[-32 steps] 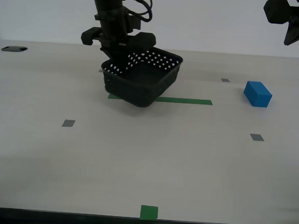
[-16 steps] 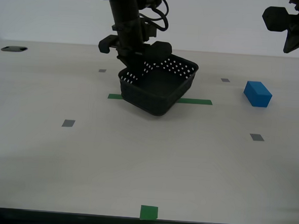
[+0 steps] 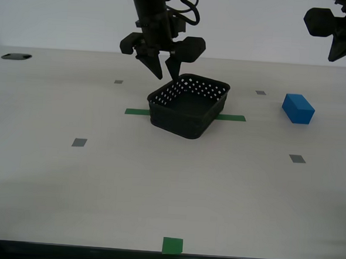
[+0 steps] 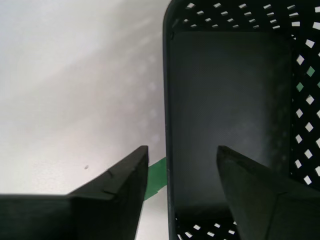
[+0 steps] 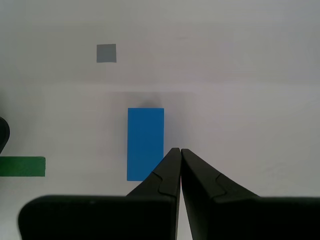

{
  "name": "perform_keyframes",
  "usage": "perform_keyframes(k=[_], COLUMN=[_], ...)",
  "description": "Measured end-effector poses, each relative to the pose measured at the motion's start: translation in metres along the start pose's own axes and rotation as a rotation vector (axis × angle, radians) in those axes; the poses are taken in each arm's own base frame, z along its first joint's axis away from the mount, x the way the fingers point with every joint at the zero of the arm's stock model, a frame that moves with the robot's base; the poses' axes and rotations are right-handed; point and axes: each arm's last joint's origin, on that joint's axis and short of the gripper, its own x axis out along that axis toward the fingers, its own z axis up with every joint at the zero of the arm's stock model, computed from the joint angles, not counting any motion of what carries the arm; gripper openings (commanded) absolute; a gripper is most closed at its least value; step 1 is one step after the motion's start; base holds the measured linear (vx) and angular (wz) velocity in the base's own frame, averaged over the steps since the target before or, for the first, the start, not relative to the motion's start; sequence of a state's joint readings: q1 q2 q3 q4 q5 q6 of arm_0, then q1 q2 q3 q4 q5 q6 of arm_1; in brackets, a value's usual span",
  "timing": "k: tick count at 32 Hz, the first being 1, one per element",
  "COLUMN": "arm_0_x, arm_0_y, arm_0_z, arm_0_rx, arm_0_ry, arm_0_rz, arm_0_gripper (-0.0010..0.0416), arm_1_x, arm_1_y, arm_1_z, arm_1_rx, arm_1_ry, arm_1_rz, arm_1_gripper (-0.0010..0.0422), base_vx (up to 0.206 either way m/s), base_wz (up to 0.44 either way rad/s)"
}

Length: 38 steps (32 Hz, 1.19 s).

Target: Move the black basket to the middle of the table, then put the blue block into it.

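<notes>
**Kid:** Exterior view first! Where is the black basket [image 3: 188, 106]?

**Robot:** It sits flat on the table [image 3: 158, 181], near the middle. It lies on top of the long green tape strip [image 3: 137, 111]. One end of the strip sticks out at the basket's 9 o'clock side and the other end at its 3 o'clock side.

**Kid:** What is above it?

**Robot:** My second claw [image 3: 163, 70] hangs over the basket's far rim, at about 11 o'clock from the basket. Its two fingers are spread apart. They hold nothing and do not touch the basket.

**Kid:** What does that claw's own camera see?

**Robot:** In the second wrist view, one finger is over the bare table and the other is over the inside of the basket [image 4: 227, 115]. The basket's rim runs between them. A bit of green tape [image 4: 156, 176] peeks out just beside the rim.

**Kid:** And the blue block [image 3: 298, 108]?

**Robot:** It rests on the table, well apart from the basket, at the basket's 3 o'clock. A small grey square [image 3: 261, 92] lies between them, a little farther back.

**Kid:** Where is your other claw?

**Robot:** My first claw [image 5: 180, 152] is up high over the block [image 5: 145, 143]. Its fingers are pressed together with nothing in them. A grey square [image 5: 106, 53] lies near the block.
</notes>
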State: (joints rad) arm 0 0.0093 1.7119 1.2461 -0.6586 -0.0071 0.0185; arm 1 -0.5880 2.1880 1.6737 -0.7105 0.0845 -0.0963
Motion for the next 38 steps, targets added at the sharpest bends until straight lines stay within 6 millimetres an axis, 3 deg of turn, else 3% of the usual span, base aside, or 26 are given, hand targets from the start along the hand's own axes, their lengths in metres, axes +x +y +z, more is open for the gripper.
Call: perform_keyframes(k=[3, 4, 6, 7, 8, 11, 19, 22, 26, 32, 33, 36, 38], arm_0_x=[0.000, 0.000, 0.000, 0.000, 0.000, 0.000, 0.000, 0.000, 0.000, 0.013, 0.020, 0.029, 0.032], arm_0_y=[0.002, 0.004, 0.005, 0.006, 0.008, 0.009, 0.011, 0.011, 0.013, 0.015, 0.014, 0.014, 0.014], arm_0_z=[0.000, 0.000, 0.000, 0.000, 0.000, 0.003, 0.002, -0.001, -0.003, -0.012, -0.018, -0.024, -0.026], arm_0_rx=[-0.002, -0.001, -0.003, -0.007, -0.010, -0.016, -0.010, -0.015, -0.023, -0.034, -0.037, -0.039, -0.039], arm_0_ry=[0.001, 0.002, 0.002, 0.002, -0.001, -0.029, -0.017, 0.009, 0.028, 0.010, 0.004, -0.037, -0.044], arm_0_rz=[0.040, 0.075, 0.080, 0.091, 0.126, 0.153, 0.188, 0.187, 0.189, 0.152, 0.098, 0.085, 0.085], arm_0_gripper=[0.0003, 0.0003, 0.0003, 0.0003, 0.0003, -0.0001, 0.0010, 0.0058, 0.0158, 0.0305, 0.0346, 0.0384, 0.0386], arm_1_x=[-0.017, -0.028, -0.041, -0.053, -0.066, -0.083, -0.090, -0.092, -0.096, -0.097, -0.096, -0.096, -0.096], arm_1_y=[0.001, 0.003, 0.006, 0.009, 0.012, 0.019, 0.057, 0.078, 0.101, 0.113, 0.113, 0.113, 0.113], arm_1_z=[0.014, 0.024, 0.031, 0.041, 0.051, 0.063, 0.063, 0.061, 0.059, 0.056, 0.055, 0.056, 0.056], arm_1_rx=[0.009, 0.033, 0.044, 0.079, 0.089, 0.094, 0.068, 0.038, 0.011, -0.004, -0.003, -0.002, -0.002], arm_1_ry=[-0.034, -0.072, -0.105, -0.143, -0.201, -0.265, -0.256, -0.247, -0.243, -0.233, -0.230, -0.230, -0.230], arm_1_rz=[0.020, 0.090, 0.139, 0.192, 0.210, 0.221, 0.266, 0.284, 0.311, 0.293, 0.293, 0.290, 0.290], arm_1_gripper=[0.0185, 0.0146, 0.0112, 0.0025, -0.0004, -0.0003, 0.0000, 0.0000, 0.0000, 0.0000, 0.0000, 0.0000, 0.0000], base_vx=[0.000, 0.000, 0.000, 0.000, 0.000, 0.000, 0.000, 0.000, 0.000, 0.000, 0.000, 0.000, 0.000], base_wz=[0.000, 0.000, 0.000, 0.000, 0.000, 0.000, 0.000, 0.000, 0.000, 0.000, 0.000, 0.000, 0.000])
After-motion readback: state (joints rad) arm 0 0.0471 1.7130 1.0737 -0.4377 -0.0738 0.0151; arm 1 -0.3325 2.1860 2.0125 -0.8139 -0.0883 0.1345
